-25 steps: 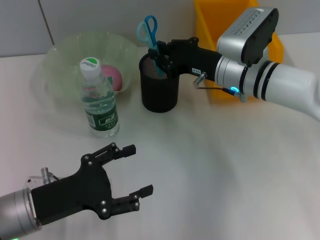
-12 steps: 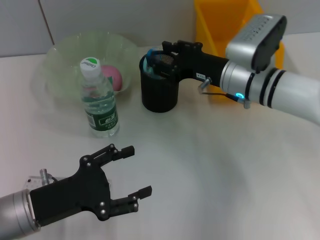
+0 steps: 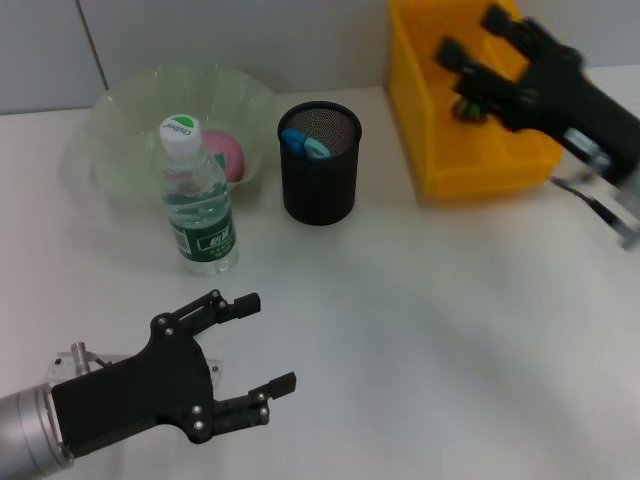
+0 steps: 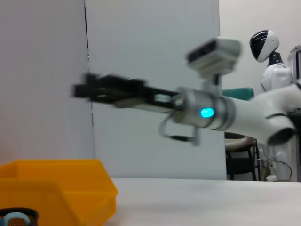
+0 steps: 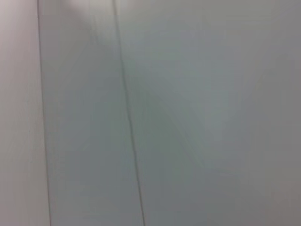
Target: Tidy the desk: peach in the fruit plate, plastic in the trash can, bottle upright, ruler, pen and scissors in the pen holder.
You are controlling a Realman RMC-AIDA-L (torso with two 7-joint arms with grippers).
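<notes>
The scissors (image 3: 303, 144) lie inside the black mesh pen holder (image 3: 320, 185), only their light blue handles showing. My right gripper (image 3: 472, 34) hangs open and empty over the yellow trash can (image 3: 470, 160), well clear of the holder. In the left wrist view that gripper (image 4: 89, 89) reaches out above the trash can (image 4: 56, 188). The bottle (image 3: 200, 205) stands upright in front of the fruit plate (image 3: 125, 150), which holds the peach (image 3: 224, 156). My left gripper (image 3: 270, 342) rests open low over the desk (image 3: 420, 320) at the near left. The ruler's ends show from under it; pen and plastic are out of view.
A grey wall runs behind the desk. The right wrist view shows only that wall. The trash can stands close to the right of the pen holder, and the bottle and plate crowd the far left.
The right gripper let go of the scissors, which dropped down into the pen holder, then drew back to the right over the trash can. The left gripper barely shifted.
</notes>
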